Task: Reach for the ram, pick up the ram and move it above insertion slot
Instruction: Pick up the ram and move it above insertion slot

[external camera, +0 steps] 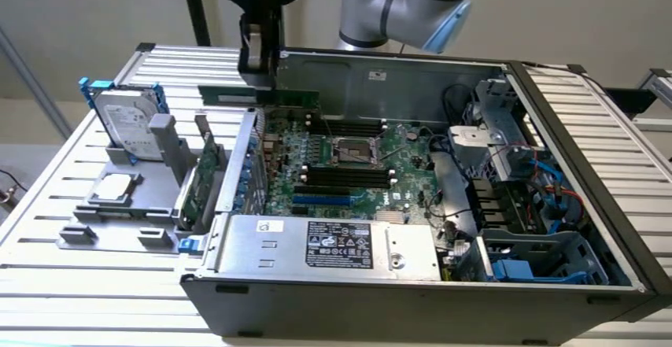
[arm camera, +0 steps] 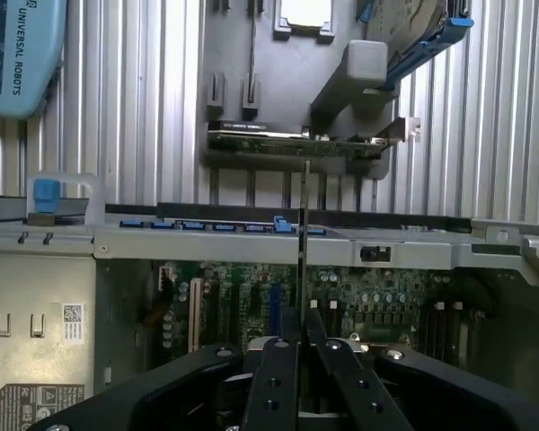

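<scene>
So the open PC case (external camera: 588,166) sits on the slatted table (external camera: 63,284), motherboard (external camera: 347,166) facing up with four dark memory slots (external camera: 347,178) near the CPU socket (external camera: 355,150). One arm, one claw (external camera: 260,75), and it's clamped shut on the ram (external camera: 257,95), which hangs level in the air at the case's far edge, toward the exterior view's left, sticking out to both sides of the fingers. On the grey holder (external camera: 116,205) left of the case: one hard drive (external camera: 128,127) with blue rails standing up, plus one green expansion card (external camera: 197,182). The wrist view catches the ram (arm camera: 302,242) edge-on as a thin line between the fingers (arm camera: 278,386), with the motherboard underneath.
</scene>
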Controlling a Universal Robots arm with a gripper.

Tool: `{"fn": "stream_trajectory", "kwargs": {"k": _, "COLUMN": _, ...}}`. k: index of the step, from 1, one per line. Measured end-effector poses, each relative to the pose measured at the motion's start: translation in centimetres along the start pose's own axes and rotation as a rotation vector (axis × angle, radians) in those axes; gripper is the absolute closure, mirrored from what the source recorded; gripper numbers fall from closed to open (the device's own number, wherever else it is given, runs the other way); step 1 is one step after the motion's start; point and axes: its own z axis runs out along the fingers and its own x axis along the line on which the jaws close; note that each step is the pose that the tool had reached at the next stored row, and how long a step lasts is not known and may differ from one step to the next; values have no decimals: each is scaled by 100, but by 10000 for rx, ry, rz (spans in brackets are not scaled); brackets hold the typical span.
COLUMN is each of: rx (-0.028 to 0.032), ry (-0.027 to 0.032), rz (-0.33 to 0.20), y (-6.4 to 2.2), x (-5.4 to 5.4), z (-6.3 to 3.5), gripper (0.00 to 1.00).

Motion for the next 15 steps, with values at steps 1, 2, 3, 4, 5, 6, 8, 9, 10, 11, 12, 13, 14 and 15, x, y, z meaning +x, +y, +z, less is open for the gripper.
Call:
{"fn": "stream_trajectory", "kwargs": {"k": 1, "rx": 0, "ry": 0, "rz": -1, "y": -35, "x": -5, "z": -1, "gripper": 86}}
{"fn": "stream_trajectory", "kwargs": {"k": 2, "rx": 0, "ry": 0, "rz": -2, "y": -71, "x": -9, "z": -3, "gripper": 86}}
{"fn": "stream_trajectory", "kwargs": {"k": 3, "rx": 0, "ry": 0, "rz": -1, "y": -104, "x": -14, "z": -4, "gripper": 86}}
{"fn": "stream_trajectory", "kwargs": {"k": 4, "rx": 0, "ry": 0, "rz": -1, "y": -137, "x": -18, "z": -5, "gripper": 86}}
{"fn": "stream_trajectory", "kwargs": {"k": 5, "rx": 0, "ry": 1, "rz": -1, "y": -170, "x": -22, "z": -6, "gripper": 86}}
{"fn": "stream_trajectory", "kwargs": {"k": 6, "rx": -1, "ry": 1, "rz": -3, "y": -203, "x": -26, "z": -7, "gripper": 86}}
{"fn": "stream_trajectory", "kwargs": {"k": 8, "rx": 0, "ry": 0, "rz": -4, "y": -271, "x": -35, "z": -10, "gripper": 86}}
{"fn": "stream_trajectory", "kwargs": {"k": 9, "rx": 0, "ry": 0, "rz": -5, "y": -302, "x": -39, "z": -11, "gripper": 86}}
{"fn": "stream_trajectory", "kwargs": {"k": 10, "rx": -1, "ry": 0, "rz": -5, "y": -338, "x": -44, "z": -12, "gripper": 86}}
{"fn": "stream_trajectory", "kwargs": {"k": 11, "rx": -1, "ry": 0, "rz": -5, "y": -371, "x": -48, "z": -13, "gripper": 86}}
{"fn": "stream_trajectory", "kwargs": {"k": 12, "rx": -1, "ry": 1, "rz": -6, "y": -405, "x": -53, "z": -14, "gripper": 86}}
{"fn": "stream_trajectory", "kwargs": {"k": 13, "rx": -1, "ry": 1, "rz": -6, "y": -440, "x": -57, "z": -16, "gripper": 86}}
{"fn": "stream_trajectory", "kwargs": {"k": 14, "rx": 0, "ry": 0, "rz": -5, "y": -476, "x": -63, "z": -17, "gripper": 86}}
{"fn": "stream_trajectory", "kwargs": {"k": 15, "rx": 0, "ry": 0, "rz": -6, "y": -511, "x": -68, "z": -18, "gripper": 86}}
